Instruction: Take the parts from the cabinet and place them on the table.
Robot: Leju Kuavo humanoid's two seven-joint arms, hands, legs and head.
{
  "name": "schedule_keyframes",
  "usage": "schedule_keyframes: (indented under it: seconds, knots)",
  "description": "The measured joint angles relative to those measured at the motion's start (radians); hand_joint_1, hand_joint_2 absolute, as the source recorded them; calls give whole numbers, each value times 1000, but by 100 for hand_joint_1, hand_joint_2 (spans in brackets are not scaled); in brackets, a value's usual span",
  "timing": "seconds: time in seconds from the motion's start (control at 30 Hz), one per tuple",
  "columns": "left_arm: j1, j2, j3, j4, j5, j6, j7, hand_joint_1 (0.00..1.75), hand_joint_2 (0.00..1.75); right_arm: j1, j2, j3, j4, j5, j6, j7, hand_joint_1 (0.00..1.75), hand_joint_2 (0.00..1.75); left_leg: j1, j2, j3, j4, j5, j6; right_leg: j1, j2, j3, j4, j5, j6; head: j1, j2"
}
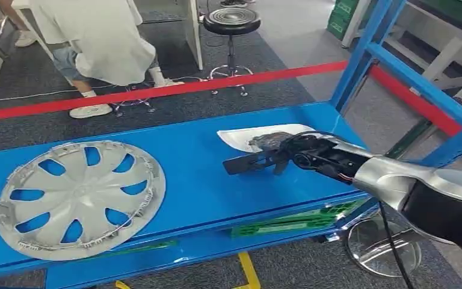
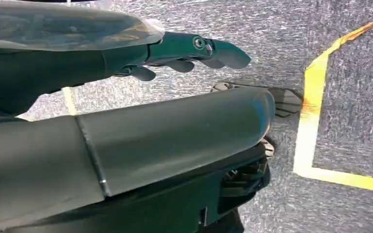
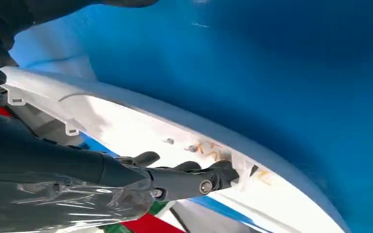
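Note:
A white curved trim part [image 1: 245, 136] lies on the blue cabinet shelf [image 1: 186, 150] at its right end. My right hand [image 1: 277, 158] reaches over the part's near edge, fingers stretched out toward the left. In the right wrist view the fingertips [image 3: 218, 174] touch the inner face of the white part [image 3: 175, 131], and no closed grasp shows. A grey hubcap [image 1: 78, 198] lies flat on the shelf's left half. My left hand [image 2: 194, 51] hangs over the carpet floor with its fingers out straight and nothing in it.
Blue uprights [image 1: 361, 54] of the rack rise at the right. A green crate [image 1: 289, 221] sits on the level below. Beyond a red barrier tape [image 1: 216, 84] a person [image 1: 96, 42] sits and a black stool [image 1: 231, 24] stands. Yellow tape [image 2: 311, 97] marks the floor.

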State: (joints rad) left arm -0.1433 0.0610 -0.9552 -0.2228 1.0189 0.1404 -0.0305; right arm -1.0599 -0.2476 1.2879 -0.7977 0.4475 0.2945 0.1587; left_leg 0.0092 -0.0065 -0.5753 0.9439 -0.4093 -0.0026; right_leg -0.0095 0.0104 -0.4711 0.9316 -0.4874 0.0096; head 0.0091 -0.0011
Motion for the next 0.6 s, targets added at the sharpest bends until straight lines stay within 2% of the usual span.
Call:
schedule_keyframes:
  seconds: [0.2,0.4,0.6]
  knots:
    - [5,0,0,0,3,0,-3,0,0,0,-8,3,-1,31,-6,2,0,175,0,0,0,0,0,0,0,0,0,0,0,0,0,0]
    - [7,0,0,0,3,0,-9,0,0,-4,-26,18,-7,136,-13,26,0,175,0,0,0,0,0,0,0,0,0,0,0,0,1,0]
    - [8,0,0,0,6,0,-10,0,0,-11,-50,41,-10,224,41,51,0,175,0,0,0,0,0,0,0,0,0,0,0,0,1,0]
